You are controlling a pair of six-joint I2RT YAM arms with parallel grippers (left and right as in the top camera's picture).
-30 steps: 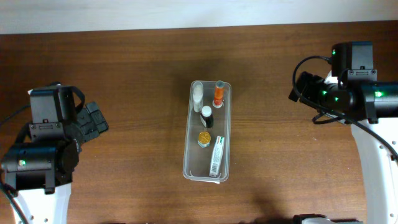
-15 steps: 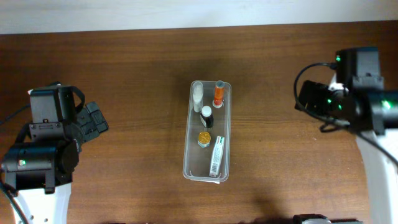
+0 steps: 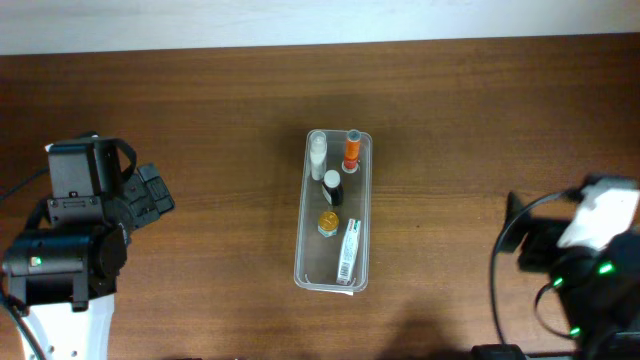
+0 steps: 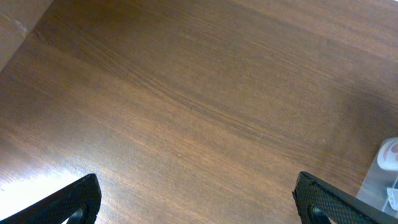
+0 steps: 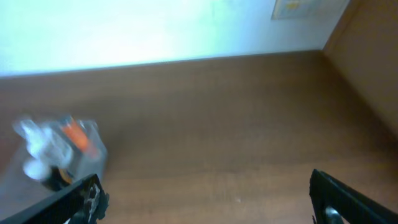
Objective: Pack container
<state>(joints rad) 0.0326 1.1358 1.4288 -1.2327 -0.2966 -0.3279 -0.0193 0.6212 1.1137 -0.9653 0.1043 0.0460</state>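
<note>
On the left, the left gripper (image 4: 199,205) hangs over the bare table (image 4: 186,93). Its jaws are wide apart and there is nothing between them. The container (image 3: 312,268) lies in the middle of the table, well apart from this gripper and to its right. In the left wrist view only one corner of it shows, at the right edge.

Inside the container are a white bottle (image 3: 318,150), an orange bottle (image 3: 351,151), a black bottle (image 3: 332,188), a jar (image 3: 327,222) and a box (image 3: 349,250) that lies flat. I see no loose item on the table, so I judge that the packing is at its end or very near it. If one more thing must go in, it is outside these views and a gripper has to fetch it first.

On the right, the right gripper (image 5: 211,202) is also spread open and empty. The container is well apart from it, to its left, and appears blurred in its wrist view.
</note>
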